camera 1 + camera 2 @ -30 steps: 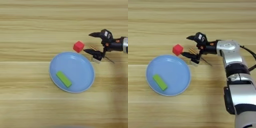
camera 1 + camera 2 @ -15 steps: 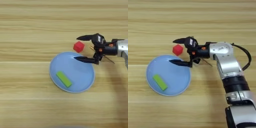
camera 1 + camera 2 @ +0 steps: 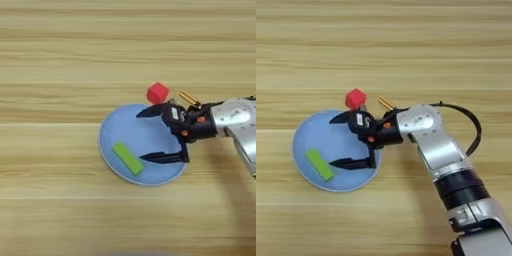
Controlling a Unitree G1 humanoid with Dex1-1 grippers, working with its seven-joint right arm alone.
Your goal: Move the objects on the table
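Green bar (image 3: 127,158) is lying just ahead of the tool (image 3: 147,135), whose fingers are spread wide over the blue plate (image 3: 110,131), so lowering squarely around it before closing seems best.

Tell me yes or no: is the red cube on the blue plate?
No: the red cube sits on the table just beyond the blue plate's far rim; only the green bar lies inside.

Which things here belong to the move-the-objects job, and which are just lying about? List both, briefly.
Job:
flat lime-green rectangular bar
small red cube
right gripper, open

Other:
round light-blue plate, holding the bar under the gripper; probably only a holder
light-brown wooden table, bearing the cube beside the plate
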